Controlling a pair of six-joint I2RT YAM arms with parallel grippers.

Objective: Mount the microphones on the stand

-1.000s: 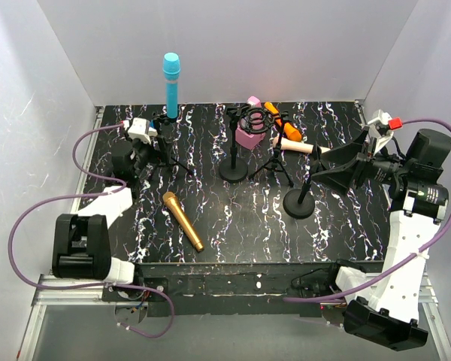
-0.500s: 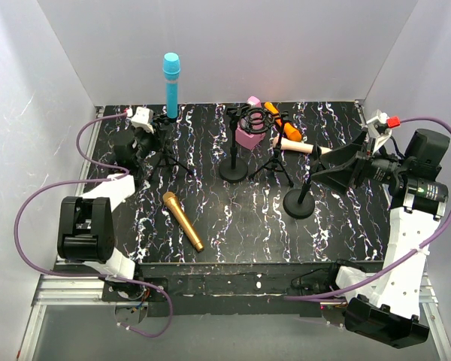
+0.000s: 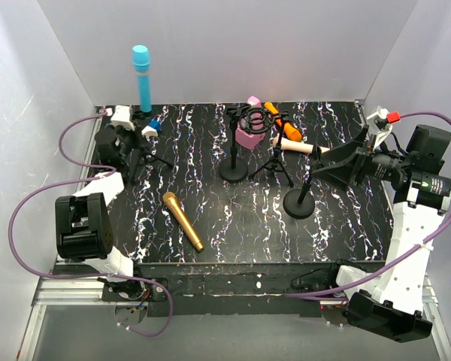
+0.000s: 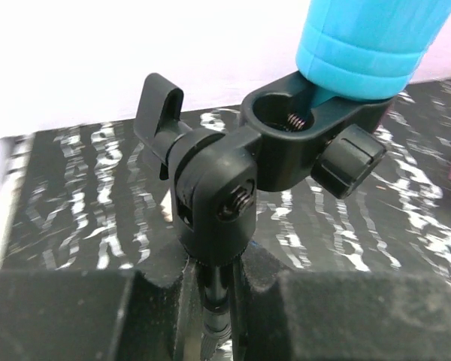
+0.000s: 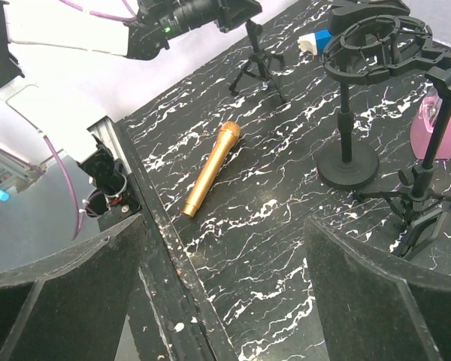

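Top: left fingers (image 3: 132,144) clamped on tripod (image 3: 159,159) at far-left corner of table (image 3: 233,226). Blue mic (image 3: 141,75) stands upright in its clip. Right fingers (image 3: 338,162) spread, holding nothing. Gold mic (image 3: 183,220) lies loose, front-left. Orange mic (image 3: 289,131) and beige mic (image 3: 301,147) crowd back stands (image 3: 244,124); can't tell if clipped.

Left wrist: I pinch post just under clip (image 4: 286,143). Best to hold low, post vertical, so mic won't tip. Mic cropped, legs hidden.

Right wrist: gold mic in open. I judge mid-body pinch best. My fingertips in frame.
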